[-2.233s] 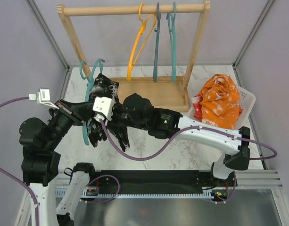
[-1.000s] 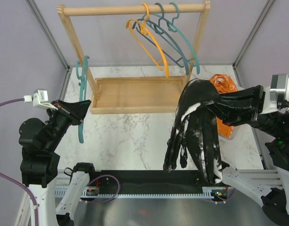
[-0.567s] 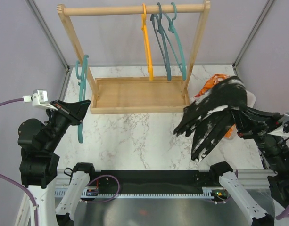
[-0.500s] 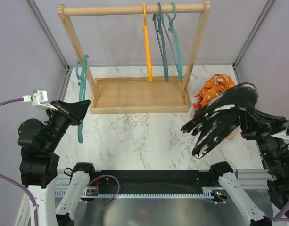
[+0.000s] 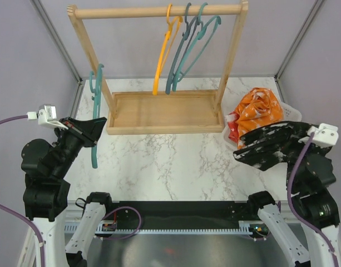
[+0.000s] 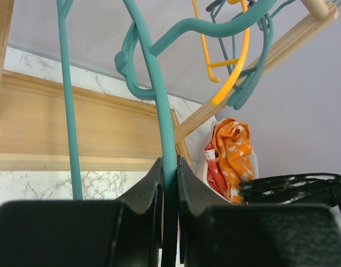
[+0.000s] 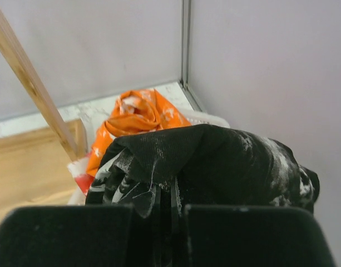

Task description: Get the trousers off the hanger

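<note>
Left gripper [image 6: 169,167]: jaws pressed together on the shaft of a bare teal hanger [image 6: 159,111], which is held up at the left end of the rack [image 5: 159,11]. No cloth on it.

Right gripper [image 7: 166,206]: pinching the black trousers [image 5: 270,146]. In the wrist view the cloth is bunched over the fingers, with a fold caught between them. From above the trousers lie nearly level, off the table [image 5: 170,161], at the near edge of the white basket [image 5: 293,113]. The loose ends point left, short of the basket's left rim.

The orange trousers [image 5: 259,114] are piled high in the basket, the red trousers [image 5: 232,132] showing at its left side. I can't see a beige pair.

Step in hand, as I read it: drop the black pair into the basket.

How I'd do it:
- Carry the right wrist further back and left, so the bulk hangs above the orange pile rather than the near rim.
- Tip the wrist down first so the loose ends fall inside the walls.
- Part the jaws only then, and lift straight up so the fold slips free.
- Leave the left arm where it is; the hanger is well apart from the drop.

Risk: the pile is tall, so the cloth may slide off towards the table.
</note>
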{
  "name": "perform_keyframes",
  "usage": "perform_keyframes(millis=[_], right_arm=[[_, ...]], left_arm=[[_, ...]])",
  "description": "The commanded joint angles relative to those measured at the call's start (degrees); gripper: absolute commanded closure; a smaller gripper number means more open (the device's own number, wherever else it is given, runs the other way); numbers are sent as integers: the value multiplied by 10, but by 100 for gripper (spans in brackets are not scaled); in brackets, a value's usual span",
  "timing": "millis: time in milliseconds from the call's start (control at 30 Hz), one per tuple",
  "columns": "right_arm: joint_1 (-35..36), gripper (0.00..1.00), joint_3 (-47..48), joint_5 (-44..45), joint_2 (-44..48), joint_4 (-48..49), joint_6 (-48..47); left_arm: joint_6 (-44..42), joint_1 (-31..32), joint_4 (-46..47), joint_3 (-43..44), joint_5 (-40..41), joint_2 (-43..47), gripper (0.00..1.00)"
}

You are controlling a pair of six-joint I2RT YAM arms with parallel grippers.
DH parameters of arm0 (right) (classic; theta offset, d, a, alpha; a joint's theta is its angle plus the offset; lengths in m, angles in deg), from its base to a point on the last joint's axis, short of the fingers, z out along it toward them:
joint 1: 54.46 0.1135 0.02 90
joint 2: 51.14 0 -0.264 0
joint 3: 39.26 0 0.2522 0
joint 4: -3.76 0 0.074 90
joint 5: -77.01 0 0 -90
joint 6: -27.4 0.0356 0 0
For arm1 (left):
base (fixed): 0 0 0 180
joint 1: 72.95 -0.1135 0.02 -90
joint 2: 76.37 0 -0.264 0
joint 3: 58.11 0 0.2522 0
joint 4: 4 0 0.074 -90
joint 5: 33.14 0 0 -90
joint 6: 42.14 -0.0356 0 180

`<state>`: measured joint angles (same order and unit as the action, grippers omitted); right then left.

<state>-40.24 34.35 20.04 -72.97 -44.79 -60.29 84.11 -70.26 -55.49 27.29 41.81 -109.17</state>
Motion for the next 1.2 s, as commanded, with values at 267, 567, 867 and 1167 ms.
perform_keyframes(millis=[267, 567, 867, 1167], right_arm=[[76, 100, 4, 94, -155, 177, -26], [-49, 100, 23, -49, -312, 226, 18], [-208, 65, 9, -253, -488, 331, 83], [-245, 24, -47, -358, -522, 408, 72]], left_arm=[[-24, -2, 20, 5, 5, -3, 98], [-29, -2, 19, 7, 0, 7, 98], [-18, -2, 22, 1, -8, 4, 98], [-24, -2, 23, 13, -19, -13, 98]])
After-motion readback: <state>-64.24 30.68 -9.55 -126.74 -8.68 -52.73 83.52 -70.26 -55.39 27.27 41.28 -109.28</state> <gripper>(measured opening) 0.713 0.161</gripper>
